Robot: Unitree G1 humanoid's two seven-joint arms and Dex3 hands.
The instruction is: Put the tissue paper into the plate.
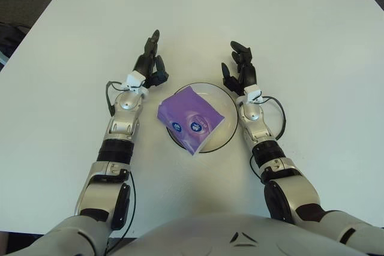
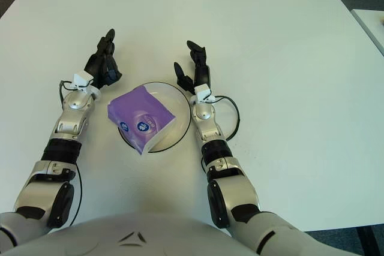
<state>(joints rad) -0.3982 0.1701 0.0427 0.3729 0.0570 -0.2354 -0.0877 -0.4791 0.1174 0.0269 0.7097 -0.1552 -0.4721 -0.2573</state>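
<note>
A purple tissue pack point(image 1: 190, 117) lies in the white plate point(image 1: 223, 103) at the table's near middle, its lower left corner overhanging the rim. My left hand point(image 1: 152, 60) is to the plate's upper left, fingers spread and holding nothing. My right hand point(image 1: 239, 65) is at the plate's upper right edge, fingers spread and holding nothing. Neither hand touches the pack.
The white table point(image 1: 312, 58) stretches around the plate. Its far and right edges point(image 2: 360, 34) show, with dark floor beyond. A dark object point(image 1: 9, 40) shows past the table's left edge.
</note>
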